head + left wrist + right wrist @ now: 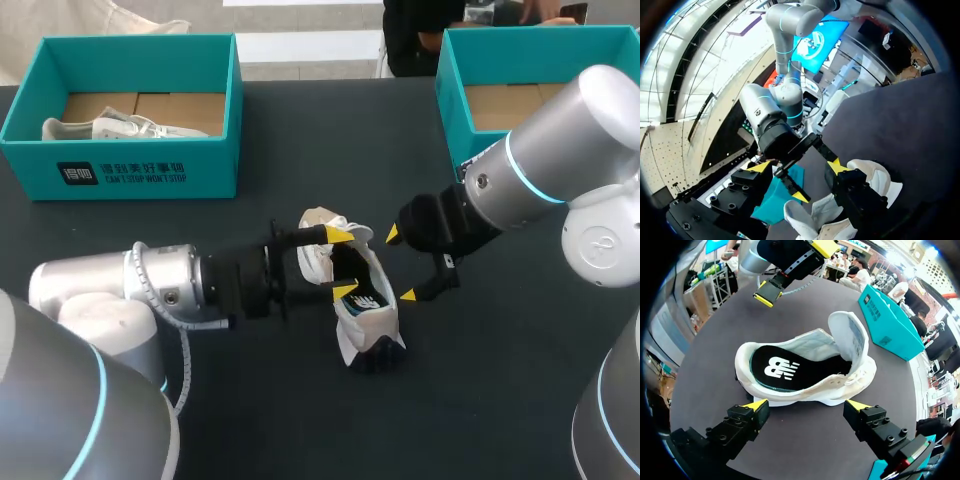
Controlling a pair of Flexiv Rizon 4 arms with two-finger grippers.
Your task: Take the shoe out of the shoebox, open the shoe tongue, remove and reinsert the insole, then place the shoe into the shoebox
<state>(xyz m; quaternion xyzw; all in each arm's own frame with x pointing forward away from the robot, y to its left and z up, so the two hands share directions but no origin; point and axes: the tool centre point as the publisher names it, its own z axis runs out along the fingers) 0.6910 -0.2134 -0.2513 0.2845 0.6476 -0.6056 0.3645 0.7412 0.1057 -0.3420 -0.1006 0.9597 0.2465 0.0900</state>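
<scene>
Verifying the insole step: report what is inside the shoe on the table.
A black insole with a white logo lies inside the white shoe. Its front end is hidden under the raised tongue.

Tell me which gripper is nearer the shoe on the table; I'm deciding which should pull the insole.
Right. The left gripper hangs open higher up over the shoe, its tips overlapping the tongue and opening. The right gripper sits open just beside the sole, clear of it.
</scene>
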